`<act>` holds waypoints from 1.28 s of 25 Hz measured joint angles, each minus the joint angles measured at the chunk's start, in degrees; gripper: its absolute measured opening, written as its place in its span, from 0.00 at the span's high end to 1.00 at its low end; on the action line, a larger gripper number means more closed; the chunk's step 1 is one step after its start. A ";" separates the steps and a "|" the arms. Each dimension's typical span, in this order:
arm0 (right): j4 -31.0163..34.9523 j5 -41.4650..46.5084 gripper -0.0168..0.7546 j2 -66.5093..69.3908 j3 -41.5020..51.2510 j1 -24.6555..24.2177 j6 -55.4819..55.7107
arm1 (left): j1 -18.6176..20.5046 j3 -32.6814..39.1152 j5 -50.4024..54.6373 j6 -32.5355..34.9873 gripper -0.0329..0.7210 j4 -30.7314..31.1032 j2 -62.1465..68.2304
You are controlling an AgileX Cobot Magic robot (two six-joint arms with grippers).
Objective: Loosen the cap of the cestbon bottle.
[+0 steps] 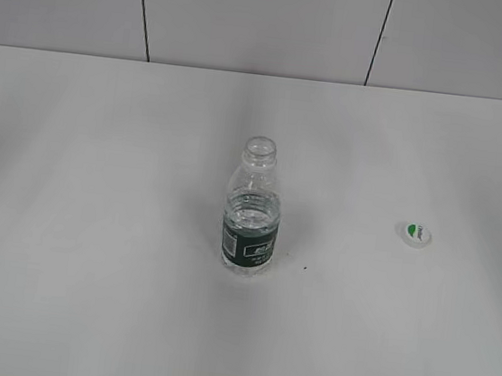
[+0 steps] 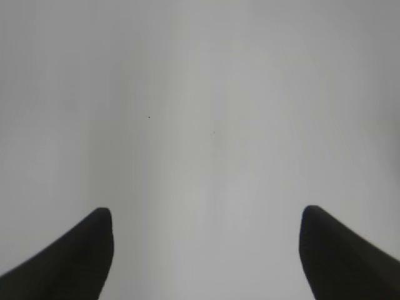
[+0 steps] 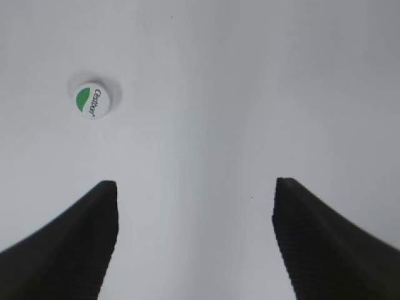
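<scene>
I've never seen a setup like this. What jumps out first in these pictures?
A small clear plastic water bottle with a dark green label stands upright and open-necked mid-table. Its small round white cap with a green mark lies apart on the white table, to the bottle's right. Both pairs of dark fingers are spread, holding nothing.

The cestbon bottle (image 1: 253, 208) is clear plastic with a dark green label band printed in white; the cap (image 1: 417, 233) to its right is white with a green mark; the table (image 1: 93, 224) is plain white; both grippers' fingers (image 3: 69, 244) are black.
</scene>
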 joint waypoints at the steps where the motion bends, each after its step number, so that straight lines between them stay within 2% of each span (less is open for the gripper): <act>1: -0.28 0.50 0.22 -0.51 0.00 0.00 0.00 | 0.00 0.00 0.57 0.00 0.23 0.11 -1.50; 10: -1.47 3.93 0.22 -6.36 0.00 0.00 0.00 | 0.06 0.45 6.32 0.00 0.23 2.81 -15.64; 18: -1.65 4.61 0.22 -14.98 3.44 0.00 0.00 | 0.06 5.34 10.04 0.02 0.23 5.53 -30.63; 24: -1.90 4.85 0.22 -22.18 5.97 0.00 0.00 | 0.06 13.86 10.15 0.02 0.23 8.00 -45.73; 32: -1.90 4.74 0.22 -33.82 11.79 0.00 -0.05 | 0.06 24.18 10.40 0.02 0.23 8.12 -65.26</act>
